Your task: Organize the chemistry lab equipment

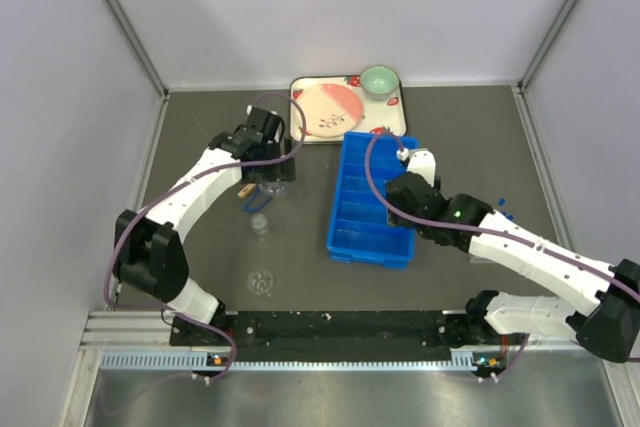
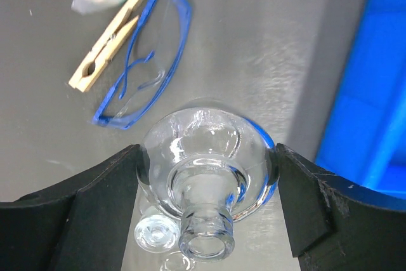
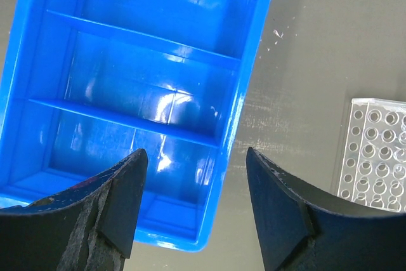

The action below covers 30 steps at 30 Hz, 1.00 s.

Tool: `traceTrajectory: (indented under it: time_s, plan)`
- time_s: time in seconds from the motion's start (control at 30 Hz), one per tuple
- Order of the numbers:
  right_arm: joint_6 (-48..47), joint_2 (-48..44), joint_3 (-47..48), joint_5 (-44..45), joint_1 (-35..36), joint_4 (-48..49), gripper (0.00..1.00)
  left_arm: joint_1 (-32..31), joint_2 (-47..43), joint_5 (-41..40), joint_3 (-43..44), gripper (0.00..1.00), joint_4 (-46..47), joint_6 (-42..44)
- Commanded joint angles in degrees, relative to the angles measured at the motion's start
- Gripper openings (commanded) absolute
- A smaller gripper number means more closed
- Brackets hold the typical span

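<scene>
Reaching down, left pincer (image 2: 207,160) clamps the glass flask (image 2: 198,136); right pincer (image 3: 194,160) hangs apart above blue bin (image 3: 127,61).

Top: high behind the bases, looking down on the whole bench (image 1: 480,147) | Left wrist: close, down past left tool (image 2: 206,169) | Right wrist: close, blue tray (image 3: 146,93) ahead of right tool (image 3: 195,157), shared with top.

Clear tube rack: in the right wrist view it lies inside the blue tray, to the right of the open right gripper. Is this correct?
Not quite. The clear tube rack lies on the table, outside the blue tray, not inside it; the right wrist view shows this. It is to the right of the open right gripper.
</scene>
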Motion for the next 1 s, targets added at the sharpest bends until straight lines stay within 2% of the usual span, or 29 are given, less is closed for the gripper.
traceTrajectory:
  time_s: [0.0,0.07,0.23,0.53,0.97]
  plan:
    - [-0.2,-2.3,0.4,0.8,0.5,1.0,0.64,-1.7,-3.4,2.5,6.9,0.27,-2.3,1.3]
    - [-0.4,-2.6,0.7,2.3,0.0,0.2,0.64,-3.0,-3.5,3.0,9.0,0.26,-3.4,1.1]
    - [-1.2,-4.2,1.8,4.1,-2.8,-2.1,0.64,-11.3,-2.7,1.6,12.7,0.26,-4.7,-0.9]
    - [-1.4,-10.6,1.5,2.2,-14.6,-4.0,0.64,-22.9,0.5,-0.3,18.8,0.27,-6.5,-7.0]
    - [0.5,-13.2,1.3,1.6,-15.3,-6.2,0.64,-32.9,7.0,-5.5,20.6,0.29,-6.7,-17.0]
